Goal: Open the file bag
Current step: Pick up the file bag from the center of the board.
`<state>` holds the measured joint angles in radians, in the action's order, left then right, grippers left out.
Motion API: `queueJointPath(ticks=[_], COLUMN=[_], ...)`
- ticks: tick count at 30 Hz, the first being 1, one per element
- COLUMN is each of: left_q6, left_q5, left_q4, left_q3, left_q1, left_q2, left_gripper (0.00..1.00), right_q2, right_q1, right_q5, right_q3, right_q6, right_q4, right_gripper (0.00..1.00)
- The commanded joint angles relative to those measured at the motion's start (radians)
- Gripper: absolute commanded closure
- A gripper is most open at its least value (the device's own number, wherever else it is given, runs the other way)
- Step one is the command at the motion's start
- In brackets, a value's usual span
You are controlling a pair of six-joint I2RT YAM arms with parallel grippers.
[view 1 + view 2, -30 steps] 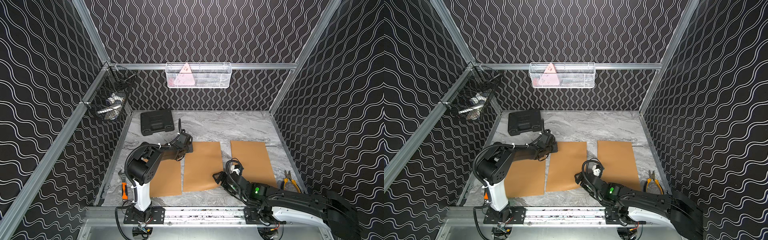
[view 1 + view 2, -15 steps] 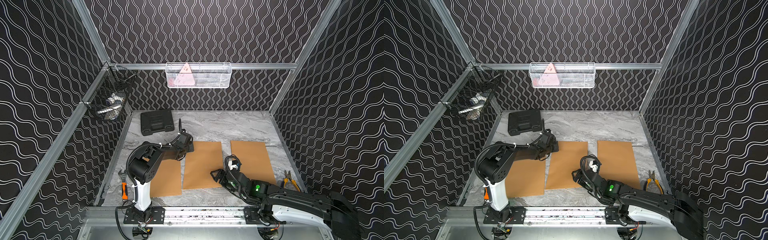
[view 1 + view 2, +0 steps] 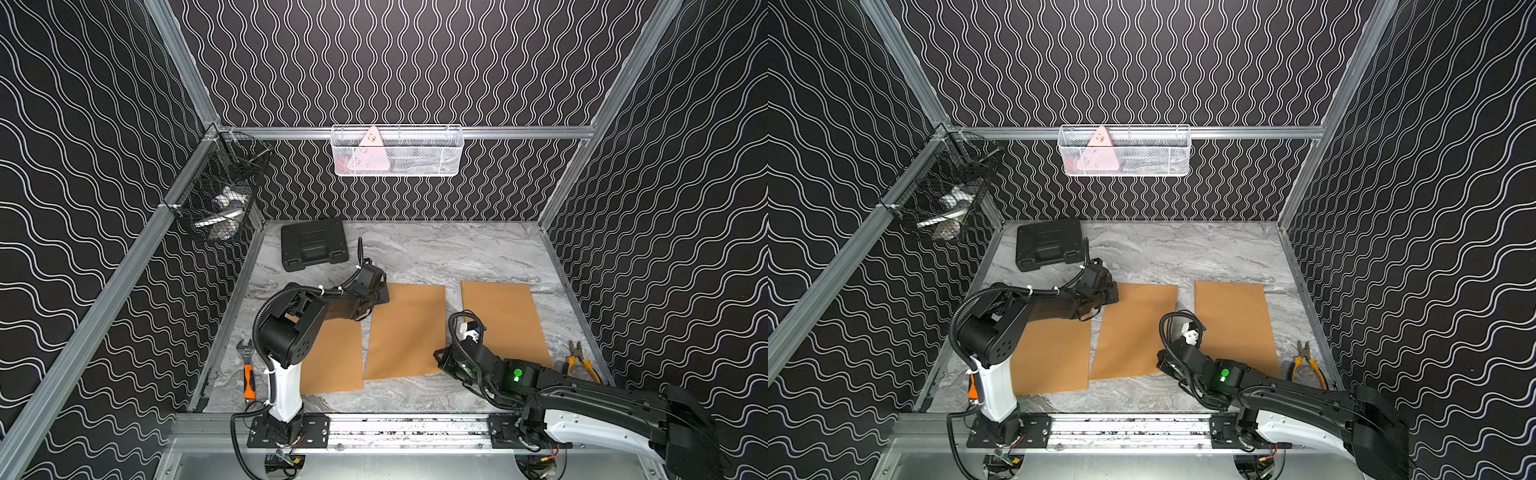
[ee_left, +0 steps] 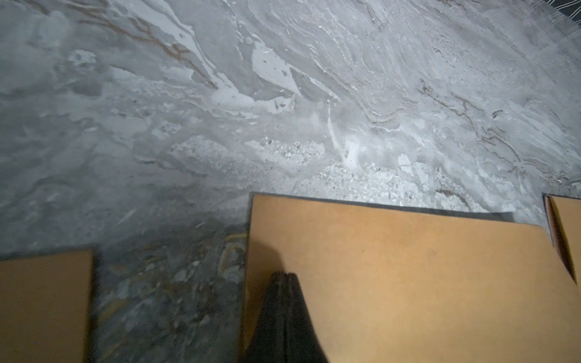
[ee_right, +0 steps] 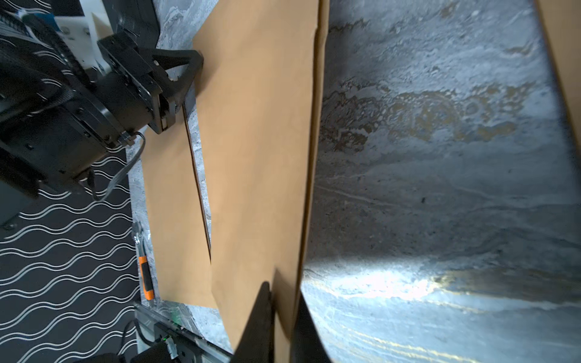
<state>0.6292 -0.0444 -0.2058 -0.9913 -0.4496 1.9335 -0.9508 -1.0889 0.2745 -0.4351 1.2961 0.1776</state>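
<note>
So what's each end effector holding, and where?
Right end effector pinches the middle file bag at its near right corner. Left end effector is shut, holding nothing, tips on that bag's far left corner.

Top views sharp, evenly lit, wrist views dimmer, soft at edges, bright glare patch on tabletop [image 5: 393, 283]

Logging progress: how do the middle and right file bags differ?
The middle file bag has the right gripper shut on its near corner; the right file bag is ungripped. The left gripper sits shut over the middle bag's far corner; the right bag's far corners lie bare. Both brown, only the right one flat.
</note>
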Motion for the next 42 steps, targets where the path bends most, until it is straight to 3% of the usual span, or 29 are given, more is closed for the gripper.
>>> queueJointPath(ticks=[1,4,13,20,26,42], left_q6=[0.02,0.012,-0.03,-0.063,-0.08,-0.128], left_q5=[0.068,0.08,0.103,0.121,0.134,0.065], left_q4=[0.231,0.256,0.394,0.524,0.598,0.838], left_q3=[-0.006,-0.049,-0.242,-0.394,-0.516,-0.871], left_q1=[-0.002,-0.002,-0.002,-0.004,-0.023,-0.13], left_q2=[0.003,-0.012,-0.087,-0.139,-0.177,-0.021], left_gripper=[0.9,0.81,0.35,0.11,0.01,0.03], right_q2=[-0.015,-0.042,-0.103,-0.12,-0.168,-0.221], right_q1=[0.0,0.0,0.0,0.0,0.0,-0.014], right_q5=[0.019,0.023,0.056,0.081,0.105,0.206], right_q3=[-0.047,-0.1,-0.256,-0.408,-0.535,-0.725], right_q6=[-0.065,-0.121,-0.333,-0.52,-0.594,-0.688], right_q4=[0.085,0.156,0.297,0.408,0.522,0.617], right_gripper=[0.93,1.0,1.0,1.0,1.0,1.0])
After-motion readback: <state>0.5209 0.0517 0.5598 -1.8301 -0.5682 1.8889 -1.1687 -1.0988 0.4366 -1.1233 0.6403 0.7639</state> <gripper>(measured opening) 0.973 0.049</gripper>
